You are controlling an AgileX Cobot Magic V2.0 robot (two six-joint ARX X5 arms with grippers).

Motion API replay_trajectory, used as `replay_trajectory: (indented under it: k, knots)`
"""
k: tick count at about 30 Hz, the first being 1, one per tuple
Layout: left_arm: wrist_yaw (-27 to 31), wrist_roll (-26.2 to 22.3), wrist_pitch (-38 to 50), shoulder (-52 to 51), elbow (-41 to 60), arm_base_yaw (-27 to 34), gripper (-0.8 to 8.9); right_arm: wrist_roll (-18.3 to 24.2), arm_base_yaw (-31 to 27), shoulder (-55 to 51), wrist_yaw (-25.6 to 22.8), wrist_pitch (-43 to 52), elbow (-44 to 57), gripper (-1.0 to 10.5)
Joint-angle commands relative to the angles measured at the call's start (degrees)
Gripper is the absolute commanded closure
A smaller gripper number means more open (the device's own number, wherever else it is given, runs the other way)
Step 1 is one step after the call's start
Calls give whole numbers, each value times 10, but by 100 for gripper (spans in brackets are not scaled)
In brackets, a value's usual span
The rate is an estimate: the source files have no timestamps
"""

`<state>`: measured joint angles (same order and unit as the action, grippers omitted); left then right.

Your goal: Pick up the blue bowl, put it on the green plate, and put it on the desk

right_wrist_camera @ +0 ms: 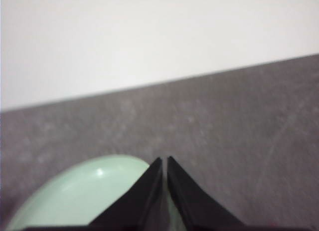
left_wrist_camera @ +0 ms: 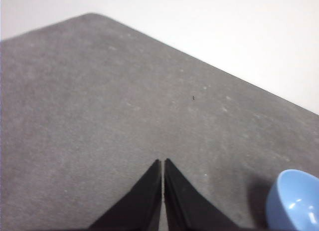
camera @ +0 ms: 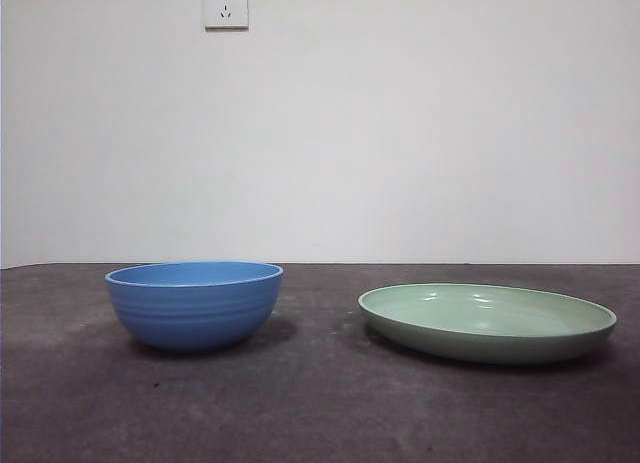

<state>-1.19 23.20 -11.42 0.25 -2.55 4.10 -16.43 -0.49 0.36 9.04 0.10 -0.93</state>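
Front view: blue bowl (camera: pixel 194 305) sits upright on the desk (camera: pixel 320 403), well apart from the green plate (camera: pixel 487 322), which lies flat on the same surface. Gap of bare desk between them. Neither arm shows here. Wall socket (camera: pixel 226 5) high on the white wall behind the bowl. Nothing picked up yet; bowl not on plate.

Left wrist view: left gripper (left_wrist_camera: pixel 163 163) has its jaws pressed together, tips over bare desk, holding nothing. Only an edge of the blue bowl (left_wrist_camera: pixel 294 201) shows, near the jaws but not touching. Risk: with the jaws closed it can't take the rim; it needs to spread before descent or it'll just shove the bowl. The wall is glossy and curved, so a shallow rim pinch could slip or tip the bowl on lift.

Right wrist view: right gripper (right_wrist_camera: pixel 165 163) also has its jaws pressed together, empty, hovering by the rim of the green plate (right_wrist_camera: pixel 84 196). The picture is blurry, so I can't tell clearance over the plate. Risk: if this arm stays put while the bowl comes across, the arms could clash over the plate. The plate is light and slick-looking; an off-centre set-down could skate it or leave the bowl perched on the raised rim.
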Motion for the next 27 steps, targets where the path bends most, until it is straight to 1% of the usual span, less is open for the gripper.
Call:
replay_trajectory:
  k: [1, 8, 11, 13, 17, 19, 23, 27]
  knots:
    - [1, 20, 7, -1, -26, 0, 804, -47, -1, -2, -3, 14, -8, 935]
    - [-3, 20, -2, 12, -100, 0, 804, -48, -1, 0, -6, -2, -71, 935]
    - [-4, 19, -28, 37, -144, 0, 804, -45, -1, 12, -16, -32, -111, 935]
    - [-11, 11, -51, 59, -175, 0, 804, -35, -1, 27, -16, -62, -142, 935]
    - [-72, -29, -84, 121, -239, 0, 804, 2, -1, 73, -14, -118, -207, 935]
    - [-103, -45, -100, 156, -270, 0, 804, 18, -1, 103, -4, -145, -241, 935]
    - [-159, -89, -141, 231, -334, 0, 804, 59, -1, 174, 33, -206, -315, 935]
    - [-216, -130, -194, 299, -395, 0, 804, 99, 0, 251, 85, -283, -392, 935]
